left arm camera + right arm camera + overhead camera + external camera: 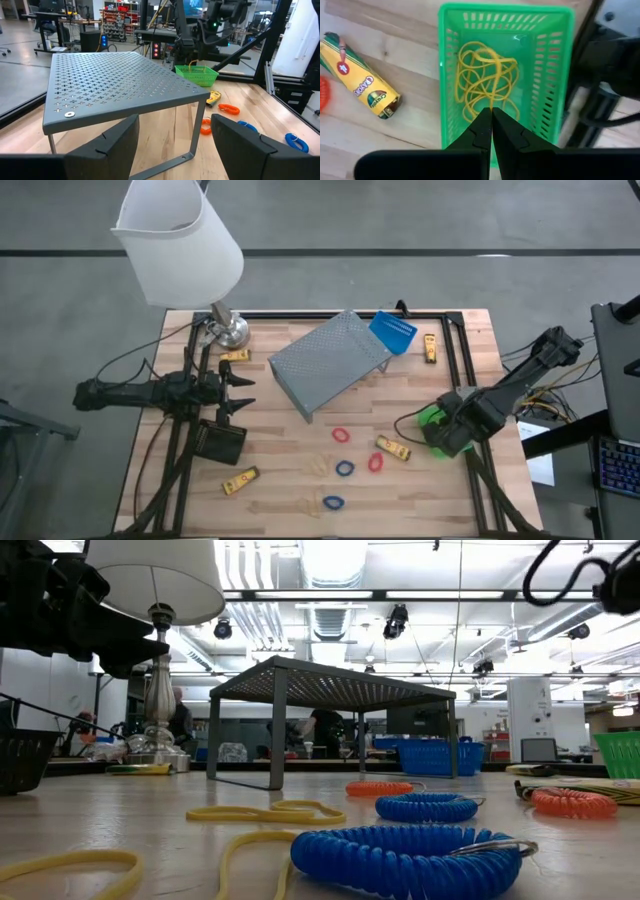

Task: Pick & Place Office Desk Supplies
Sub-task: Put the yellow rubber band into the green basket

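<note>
Sorting step, right side: your right end effector [491, 125] hangs directly over the green bin [505, 15] at the table's right edge, its fingers pressed together on a yellow rubber band; a tangle of yellow rubber bands [485, 80] lies on the bin's floor beneath the tips, so this looks like the end of a drop-off rather than the start of a pick. Left side: your left end effector [175, 145] waits with fingers spread wide and empty, level with the table [290, 510] and facing the grey perforated riser [115, 85]; the black bin [221, 442] sits just beside it. Stock on the table: one crayon box [362, 75] just beside the green bin, a second crayon box [240, 480] near the front left, a third [430, 348] at the back right and a fourth [234, 355] by the lamp base [228, 330]; red coil loops [342, 436] and blue coil loops [344, 469] scattered in front of the riser; loose yellow bands [268, 811] among them; the blue bin [392, 332] tilted against the riser's back corner. Next move, as a judgement: lift the right arm clear of the green bin's wall, part the fingers, and bring them down on one item at a time; the nearest box needs them across its narrow side, and the thin bands need the tips right at the wood.
</note>
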{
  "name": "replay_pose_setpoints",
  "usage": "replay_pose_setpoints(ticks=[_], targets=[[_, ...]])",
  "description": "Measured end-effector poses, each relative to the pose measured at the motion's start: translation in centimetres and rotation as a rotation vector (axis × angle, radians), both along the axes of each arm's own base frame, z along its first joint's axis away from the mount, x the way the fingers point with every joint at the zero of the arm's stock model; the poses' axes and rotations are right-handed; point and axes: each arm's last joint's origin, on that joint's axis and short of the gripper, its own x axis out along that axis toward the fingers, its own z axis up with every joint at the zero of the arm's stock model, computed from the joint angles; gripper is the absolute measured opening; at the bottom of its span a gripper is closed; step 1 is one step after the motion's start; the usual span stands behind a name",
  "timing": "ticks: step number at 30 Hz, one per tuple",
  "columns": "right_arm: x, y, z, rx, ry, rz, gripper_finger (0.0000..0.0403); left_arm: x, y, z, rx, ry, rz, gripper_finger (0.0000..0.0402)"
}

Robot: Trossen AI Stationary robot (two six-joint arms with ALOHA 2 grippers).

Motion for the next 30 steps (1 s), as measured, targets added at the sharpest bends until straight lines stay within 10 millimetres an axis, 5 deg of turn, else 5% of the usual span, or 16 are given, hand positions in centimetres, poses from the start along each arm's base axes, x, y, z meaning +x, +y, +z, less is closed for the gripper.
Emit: replay_pose_setpoints(ticks=[7, 30], targets=[[-0.1, -0.1, -3.0, 0.011, -0.012, -0.010, 0.0009, 0.0, 0.0, 0.0, 0.000, 0.000, 0.000, 0.0253], [0.8, 0.6, -5.0, -0.025, 0.017, -0.047, 0.0009, 0.0, 0.0, 0.0, 0.000, 0.000, 0.000, 0.0253]])
